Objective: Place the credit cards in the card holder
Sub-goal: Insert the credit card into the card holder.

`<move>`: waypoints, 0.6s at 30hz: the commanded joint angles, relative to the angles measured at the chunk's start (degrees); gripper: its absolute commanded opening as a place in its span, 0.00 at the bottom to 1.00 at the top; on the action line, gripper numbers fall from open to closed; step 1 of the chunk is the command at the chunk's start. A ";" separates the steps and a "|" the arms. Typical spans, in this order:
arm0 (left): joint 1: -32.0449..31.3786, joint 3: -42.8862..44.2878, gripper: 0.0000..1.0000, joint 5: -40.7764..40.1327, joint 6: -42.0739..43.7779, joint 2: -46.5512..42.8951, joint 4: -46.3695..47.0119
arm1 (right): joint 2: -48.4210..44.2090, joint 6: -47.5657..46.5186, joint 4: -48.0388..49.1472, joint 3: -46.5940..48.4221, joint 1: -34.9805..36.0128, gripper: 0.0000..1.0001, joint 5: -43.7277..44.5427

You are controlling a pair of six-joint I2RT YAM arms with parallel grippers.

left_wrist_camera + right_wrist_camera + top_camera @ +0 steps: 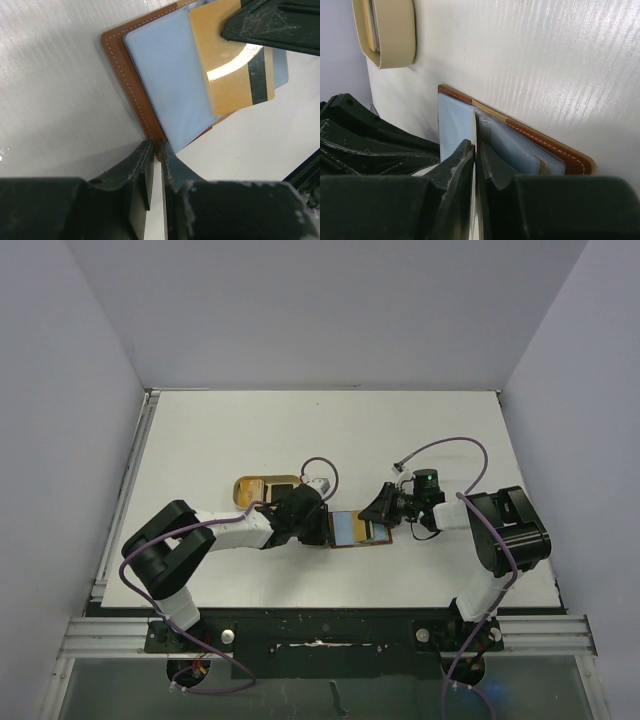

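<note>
Table (250, 430) white, walls (300, 310) pale; left jaws clamp card holder (126, 80), right jaws clamp tan card (225, 75).

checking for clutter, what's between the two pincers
Only the open wallet: left pincer clamps its edge, right pincer pinches a tan card over it; top view shows it.

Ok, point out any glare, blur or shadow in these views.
Left wrist: bright glare patch on the tan card; the left gripper dark and soft. Right wrist: the right gripper dark and blurred up close, the table streaked with sheen. Top external: even light, no glare, shadows faint.
</note>
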 commanded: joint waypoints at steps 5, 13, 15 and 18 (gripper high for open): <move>-0.17 0.13 0.12 -0.23 0.44 1.33 2.43 | 2.15 -1.45 1.10 0.04 1.43 0.09 0.79; -0.13 0.71 0.12 -0.23 0.65 1.84 2.18 | -0.16 -0.06 -1.90 -0.07 1.92 0.09 2.92; -0.17 0.69 0.12 -0.23 0.61 1.94 2.21 | -0.10 -0.18 -2.58 0.08 2.04 0.09 3.10; -0.18 0.64 0.12 -0.23 0.57 1.89 2.14 | -0.06 -0.88 -4.58 0.76 2.03 0.14 4.26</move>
